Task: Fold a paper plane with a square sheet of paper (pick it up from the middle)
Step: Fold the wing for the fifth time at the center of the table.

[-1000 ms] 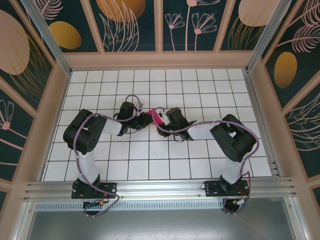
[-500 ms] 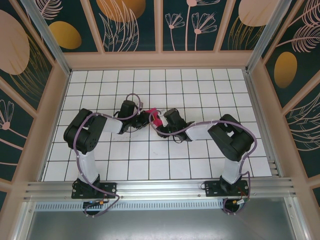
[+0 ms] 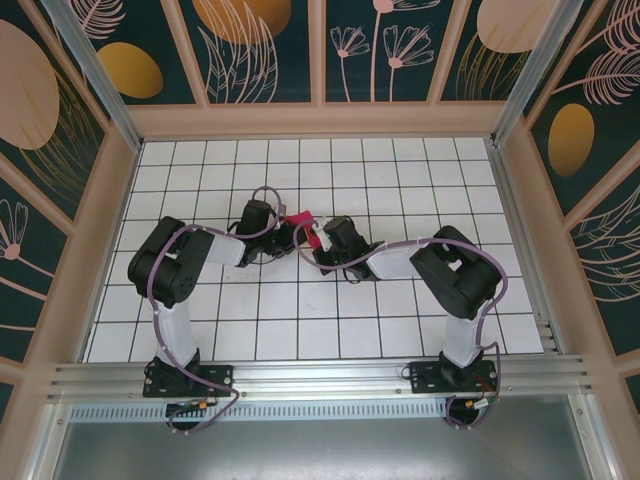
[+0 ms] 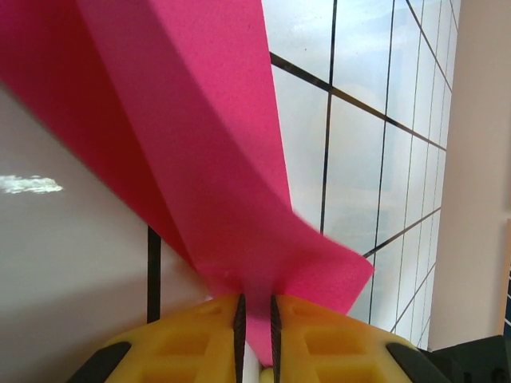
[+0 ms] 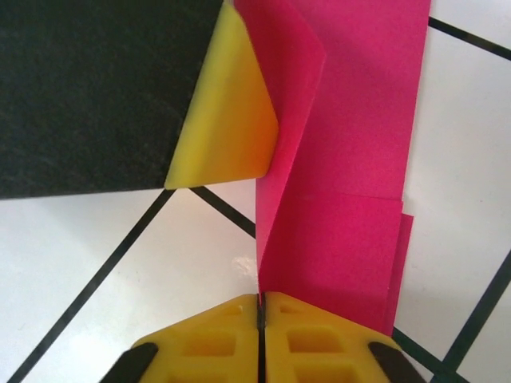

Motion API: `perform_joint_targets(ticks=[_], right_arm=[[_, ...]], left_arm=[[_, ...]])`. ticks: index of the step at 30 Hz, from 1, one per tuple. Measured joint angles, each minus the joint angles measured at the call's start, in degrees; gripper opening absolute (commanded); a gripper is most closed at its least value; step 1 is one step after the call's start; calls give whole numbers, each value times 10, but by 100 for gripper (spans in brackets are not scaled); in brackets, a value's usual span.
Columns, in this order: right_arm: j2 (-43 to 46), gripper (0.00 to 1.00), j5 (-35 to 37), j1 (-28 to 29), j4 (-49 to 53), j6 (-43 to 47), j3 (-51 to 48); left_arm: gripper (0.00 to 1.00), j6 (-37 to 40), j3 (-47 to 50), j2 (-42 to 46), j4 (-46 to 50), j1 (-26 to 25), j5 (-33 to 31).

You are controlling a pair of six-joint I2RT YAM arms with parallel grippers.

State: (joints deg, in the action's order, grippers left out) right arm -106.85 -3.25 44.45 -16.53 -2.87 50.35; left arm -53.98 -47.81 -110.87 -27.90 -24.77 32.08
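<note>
Against one second ago, the pink paper (image 3: 301, 220) sits farther from the arm bases. The left gripper (image 4: 255, 317) is slightly open at it and the right gripper (image 5: 261, 307) pinches it. It is folded, layered and creased.

I'm running this from a purpose-built robot test cell, a lab enclosure rather than a room anyone lives or cooks in. The worktop (image 3: 400, 170) is a white board ruled with a black grid. It is boxed in on three sides by upright panels (image 3: 265, 50) printed in dark teal with stylised flowers and leaves, set in pale frames. Along the near edge runs an aluminium rail (image 3: 320, 378), where my left arm (image 3: 172, 325) and right arm (image 3: 462, 335) are bolted down on black base plates, lilac cables (image 3: 262, 190) looping along them. Slanting metal posts (image 3: 92, 70) stand at the back corners, and a grey metal sheet (image 3: 320, 445) lies below the rail.
</note>
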Motion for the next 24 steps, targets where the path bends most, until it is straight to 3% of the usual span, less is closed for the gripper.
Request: perform_joint_targets(ticks=[10,16,24], right_arm=[[0,0,-181,-56,-52,-120,-13],[0,0,-299,-97,-135,-235,-48],[-27,0,-391,-115,-216,-347,-54]], left_arm=[[32,34,36,73,-13,0,-16],[32,45,71,100,-54,0,-17],[31,45,85,97,-90,0,-9]])
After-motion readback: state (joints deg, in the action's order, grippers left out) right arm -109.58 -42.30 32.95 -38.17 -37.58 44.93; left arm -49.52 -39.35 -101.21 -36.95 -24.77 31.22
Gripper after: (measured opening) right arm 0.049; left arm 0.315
